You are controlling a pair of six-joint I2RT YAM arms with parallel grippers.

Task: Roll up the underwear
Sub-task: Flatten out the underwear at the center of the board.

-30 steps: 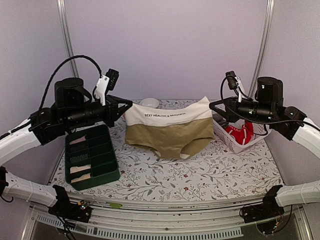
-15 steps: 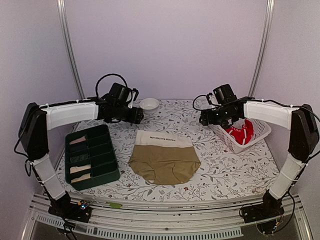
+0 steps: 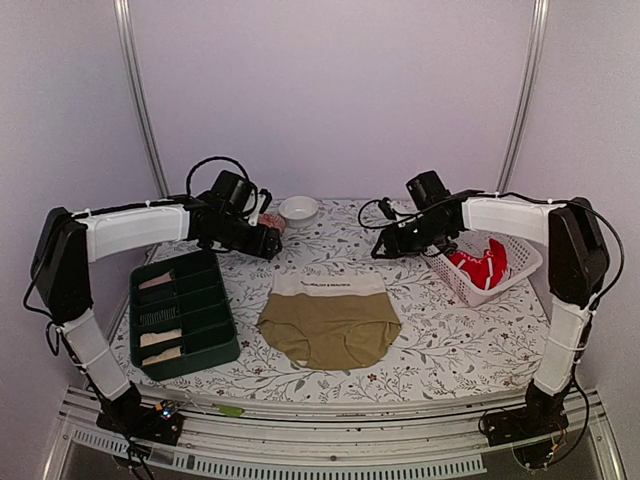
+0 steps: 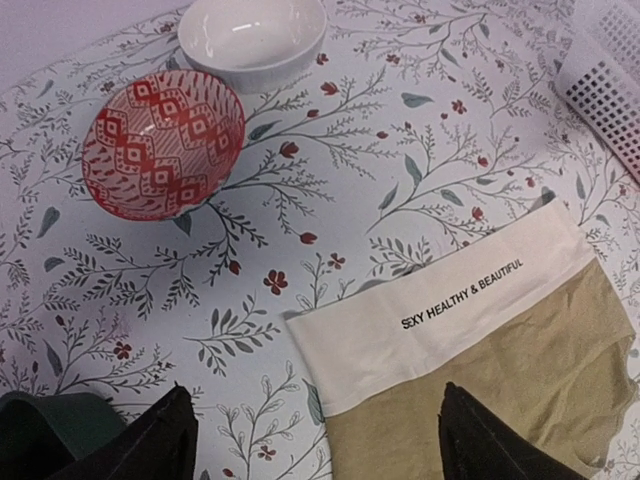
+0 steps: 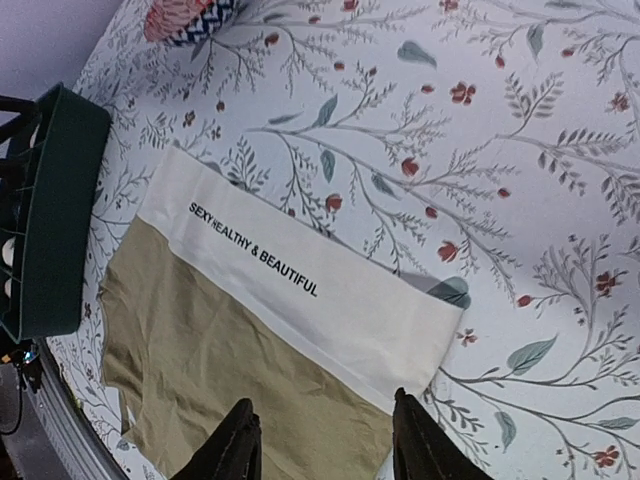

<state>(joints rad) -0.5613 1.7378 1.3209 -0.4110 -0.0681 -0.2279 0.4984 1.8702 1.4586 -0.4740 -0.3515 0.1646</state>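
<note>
Khaki underwear (image 3: pixel 330 325) lies flat mid-table. The left gripper (image 3: pixel 268 243) at its 11 o'clock gapes wide, and the right gripper (image 3: pixel 385 250) at 1 o'clock is parted more narrowly; both are empty. The overhead view alone shows red underwear (image 3: pixel 478 268) in the basket (image 3: pixel 455 283) at 3 o'clock.

The white-sleeved left arm (image 3: pixel 130 228) and right arm (image 3: pixel 510 215) both stretch out beyond the far edge of the khaki-tan underwear (image 3: pixel 330 325). The black left gripper (image 3: pixel 268 245) hangs past its far left corner, fingers spread wide and empty. The black right gripper (image 3: pixel 386 250) hangs past the far right corner, fingers parted, holding nothing.
</note>
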